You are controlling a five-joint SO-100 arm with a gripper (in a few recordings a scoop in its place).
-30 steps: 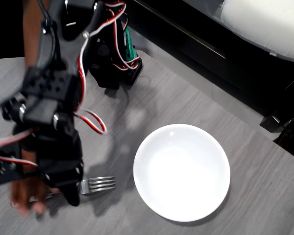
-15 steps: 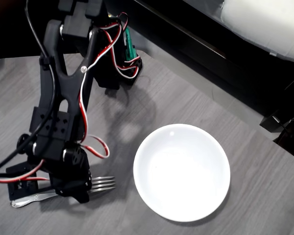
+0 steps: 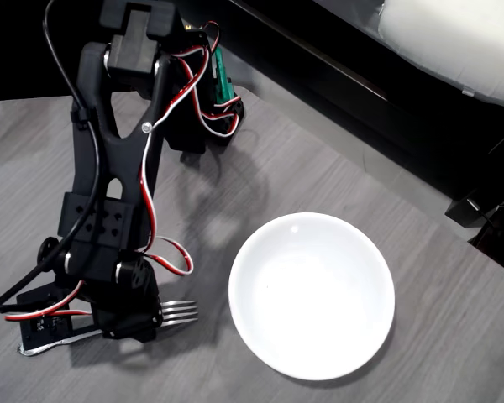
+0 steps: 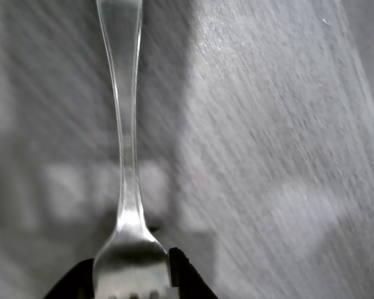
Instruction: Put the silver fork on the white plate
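On the grey wood-grain table [image 3: 336, 168], fingers [image 4: 174, 265] flank the silver fork [image 4: 126, 156]; grip unclear.

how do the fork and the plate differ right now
The silver fork is slim, shiny metal; the white plate is round, glossy and much broader. The fork's neck sits between the gripper's fingers; the plate stands apart to its right in the overhead view. Both rest on the grey table.
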